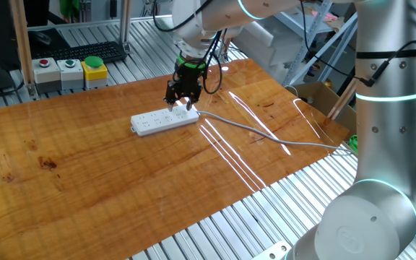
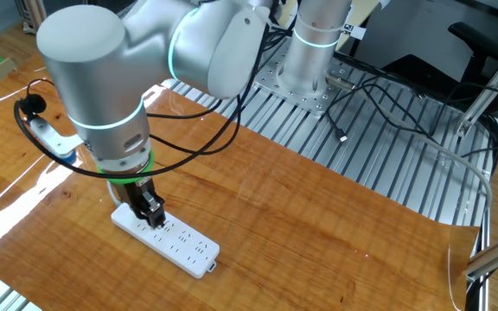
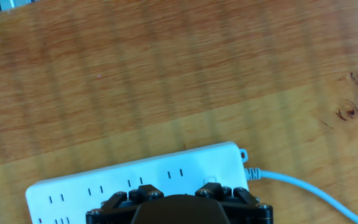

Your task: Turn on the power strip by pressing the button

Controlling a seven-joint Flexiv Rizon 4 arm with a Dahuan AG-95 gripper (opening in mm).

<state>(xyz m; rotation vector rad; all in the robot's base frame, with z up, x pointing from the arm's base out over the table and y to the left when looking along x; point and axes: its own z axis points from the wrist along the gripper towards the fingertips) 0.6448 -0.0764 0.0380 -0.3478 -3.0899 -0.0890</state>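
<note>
The white power strip (image 1: 157,123) lies on the wooden table, its thin grey cable (image 1: 266,136) running off to the right. My gripper (image 1: 183,106) hangs over the strip's cabled end, its tip low over or on the strip. The other fixed view shows the gripper (image 2: 153,218) on the strip (image 2: 180,249) near its cabled end. In the hand view the strip (image 3: 104,186) and cable (image 3: 291,182) show, with the small button (image 3: 211,181) just above the gripper body (image 3: 179,208). The fingertips are hidden there, but the first fixed view shows them open.
Two grey boxes with red (image 1: 44,63) and green push-buttons and a yellow box with a green one stand at the table's far left edge. A keyboard (image 1: 92,50) lies behind them. The robot's base (image 1: 381,144) stands at the right. Metal slats border the table.
</note>
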